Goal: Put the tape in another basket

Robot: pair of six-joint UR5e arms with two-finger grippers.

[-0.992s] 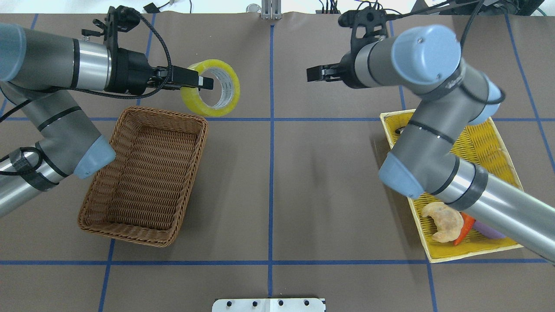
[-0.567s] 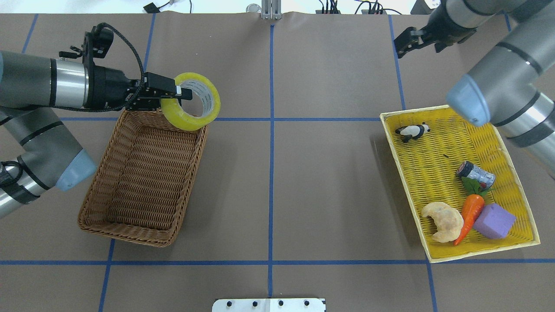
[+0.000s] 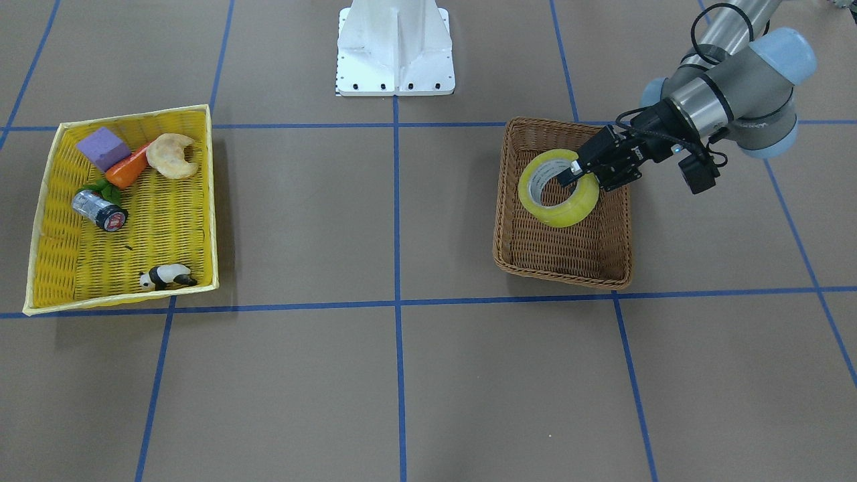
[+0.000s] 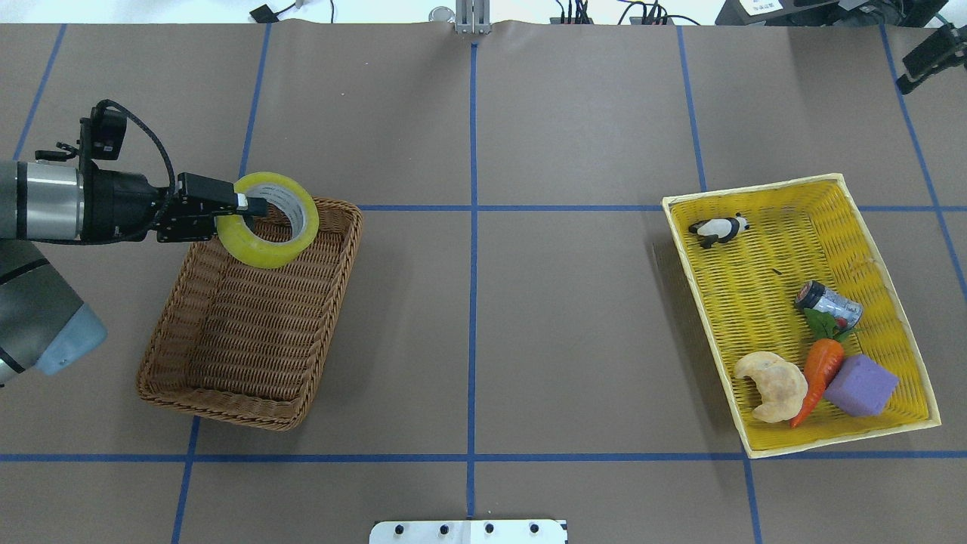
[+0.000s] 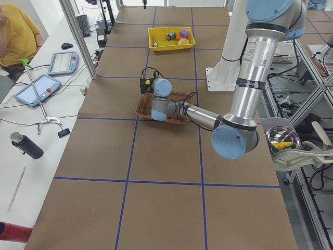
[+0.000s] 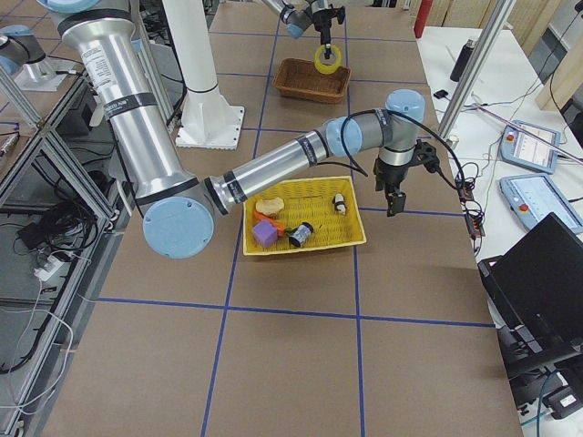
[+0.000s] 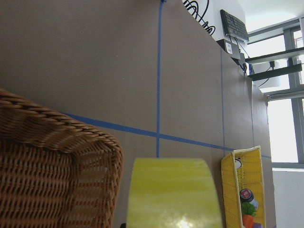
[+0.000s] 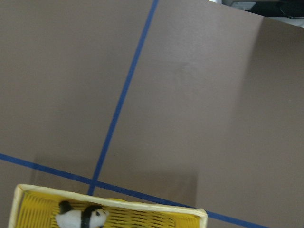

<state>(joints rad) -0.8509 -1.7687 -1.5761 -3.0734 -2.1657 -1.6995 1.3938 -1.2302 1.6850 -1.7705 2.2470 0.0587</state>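
Note:
The tape [image 4: 251, 247] is a wide yellow roll with a white core. My left gripper [image 4: 243, 202] is shut on its wall, one finger inside the core and one outside. It holds the roll in the air over the far end of the brown wicker basket [image 4: 331, 317]. The front-facing view shows the tape [image 3: 569, 211] above the basket [image 3: 501, 221], with the left gripper [image 3: 574, 170] on it. In the left wrist view the tape [image 7: 173, 194] hangs beside the basket's rim [image 7: 57, 142]. My right gripper [image 4: 923, 60] is at the far right edge; its jaws are unclear.
A shallow yellow tray [image 4: 755, 279] at the right holds a toy panda [image 4: 718, 227], a small can [image 4: 827, 302], a croissant [image 4: 770, 385], a carrot [image 4: 820, 370] and a purple block [image 4: 861, 385]. The brown basket holds nothing.
My left gripper carried the tape left and nearer, from beyond the basket's far rim to over its far end. My right arm swung off to the far right, uncovering the yellow tray.

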